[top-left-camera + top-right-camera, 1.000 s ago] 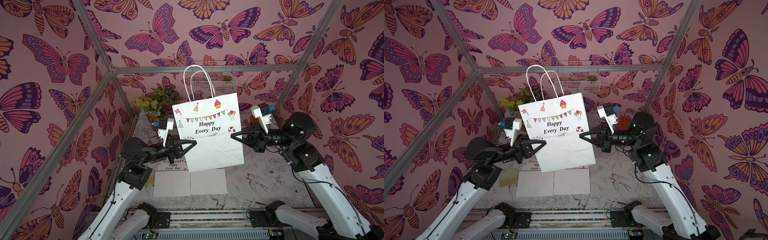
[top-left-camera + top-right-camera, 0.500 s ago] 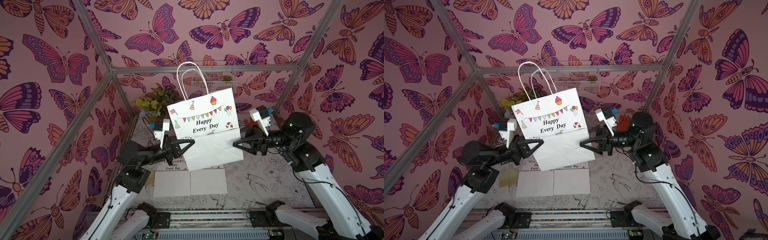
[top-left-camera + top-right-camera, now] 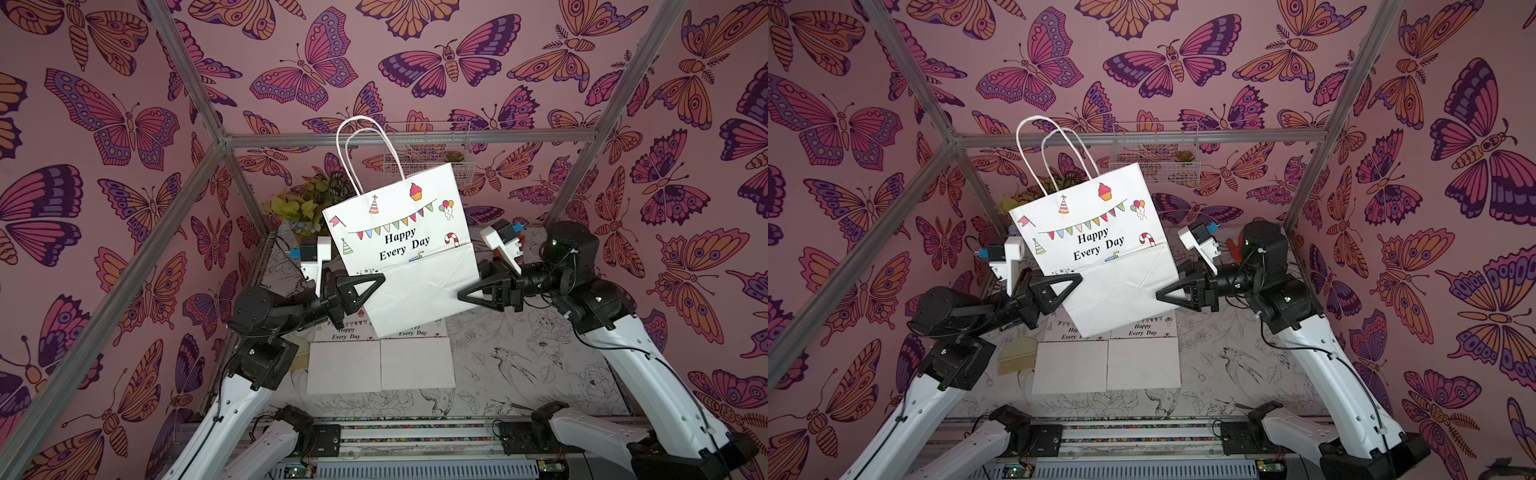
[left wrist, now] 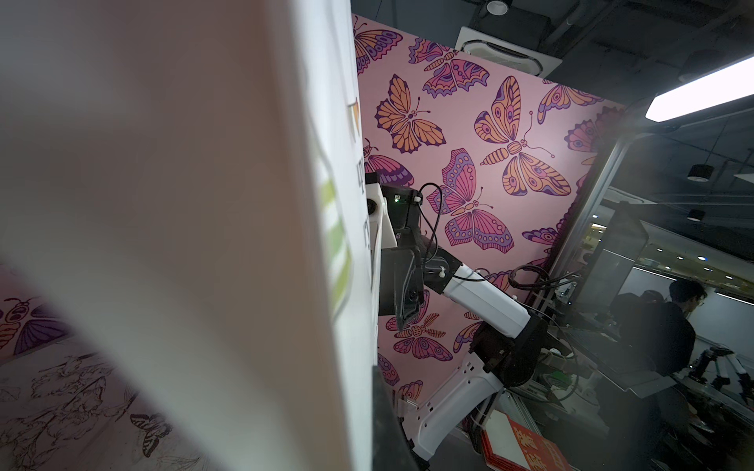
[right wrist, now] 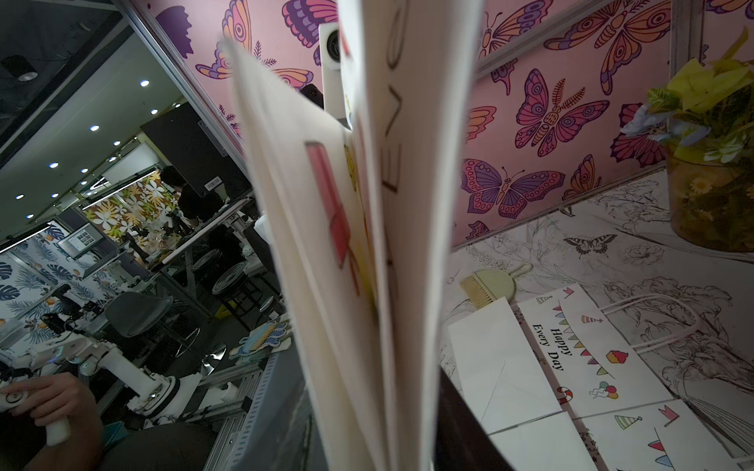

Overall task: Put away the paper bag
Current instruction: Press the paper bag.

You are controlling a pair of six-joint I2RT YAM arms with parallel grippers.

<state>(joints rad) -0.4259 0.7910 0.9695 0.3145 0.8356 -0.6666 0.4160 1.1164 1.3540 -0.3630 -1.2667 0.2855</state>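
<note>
Spanning the floor of the butterfly-papered booth, the desk carries a black-and-white drawing of birds and flowers. Above its middle, clear of the surface, hangs the paper bag, white, printed "Happy Every Day" with bunting, a cupcake and balloons. It is folded flat and tilted, with its two cord handles pointing up toward the back wall.

Under it, near the desk's front edge, two more flat bags lie side by side, edges touching. A potted plant stands in the far left corner. A wire basket hangs on the back wall.

The left gripper is clamped on the bag's left edge, about halfway down. The right gripper reaches in to the bag's right edge, its tip overlapping the paper in both top views. The right wrist view shows the bag's layers edge-on between the fingers, but those jaws are standing apart, not pinching the paper.

A small cream brush lies by the desk's left edge, beside the flat bags.
</note>
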